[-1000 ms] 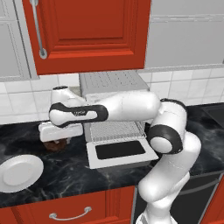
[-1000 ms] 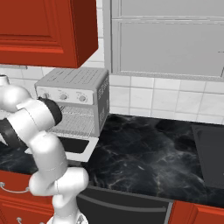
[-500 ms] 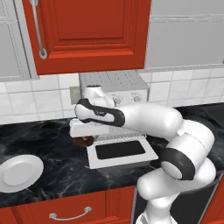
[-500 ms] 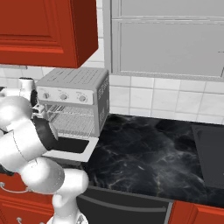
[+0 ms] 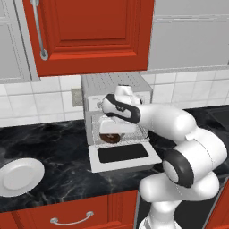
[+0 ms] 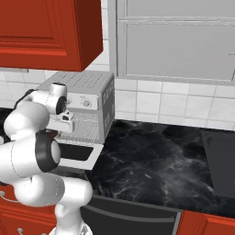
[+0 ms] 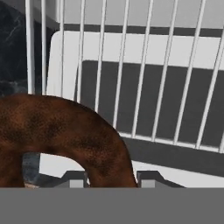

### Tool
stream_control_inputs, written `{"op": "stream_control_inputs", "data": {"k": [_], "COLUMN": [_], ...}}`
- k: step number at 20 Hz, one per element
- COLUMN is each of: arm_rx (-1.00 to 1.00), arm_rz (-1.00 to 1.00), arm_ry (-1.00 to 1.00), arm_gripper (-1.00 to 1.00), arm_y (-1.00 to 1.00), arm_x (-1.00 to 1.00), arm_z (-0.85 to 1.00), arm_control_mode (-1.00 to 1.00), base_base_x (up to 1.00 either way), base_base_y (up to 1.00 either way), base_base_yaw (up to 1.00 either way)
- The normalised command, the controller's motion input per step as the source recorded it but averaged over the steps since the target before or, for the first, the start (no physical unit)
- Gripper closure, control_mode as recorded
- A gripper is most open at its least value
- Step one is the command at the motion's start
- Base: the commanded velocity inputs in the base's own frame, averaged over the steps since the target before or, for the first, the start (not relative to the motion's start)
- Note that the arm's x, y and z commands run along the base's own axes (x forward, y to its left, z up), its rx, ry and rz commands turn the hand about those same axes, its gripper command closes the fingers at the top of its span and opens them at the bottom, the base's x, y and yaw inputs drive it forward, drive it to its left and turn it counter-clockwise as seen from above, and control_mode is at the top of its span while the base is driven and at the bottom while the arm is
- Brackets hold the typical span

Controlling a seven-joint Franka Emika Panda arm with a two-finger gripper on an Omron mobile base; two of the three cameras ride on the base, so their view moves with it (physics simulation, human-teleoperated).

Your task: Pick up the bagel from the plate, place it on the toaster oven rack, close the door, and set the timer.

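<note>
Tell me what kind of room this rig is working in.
A simulated home kitchen, most likely. A toaster oven stands on a black marbled counter with its door dropped open; red cabinets hang above white wall tiles, and a plate sits nearby.

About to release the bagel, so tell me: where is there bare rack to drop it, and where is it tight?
The gripper holds the bagel over the left front of the toaster oven rack. The rack's bars to the right are bare. Below, the door lies open. Left, the plate sits bare. It is crowded at the oven's left wall.
</note>
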Motion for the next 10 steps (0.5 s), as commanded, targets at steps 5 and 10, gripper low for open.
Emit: {"op": "stream_control_inputs", "data": {"k": [5, 10], "arm_rx": [0.00, 0.00], "arm_rz": [0.00, 0.11], "arm_ry": [0.06, 0.01], "arm_gripper": [1.00, 1.00], "arm_y": [-0.44, -0.10], "arm_x": [0.41, 0.38], "arm_z": [-0.08, -0.32], "arm_control_mode": [-1.00, -1.00], "base_base_x": [0.00, 0.00], "base_base_y": [0.00, 0.00], "base_base_yaw": [0.00, 0.00]}}
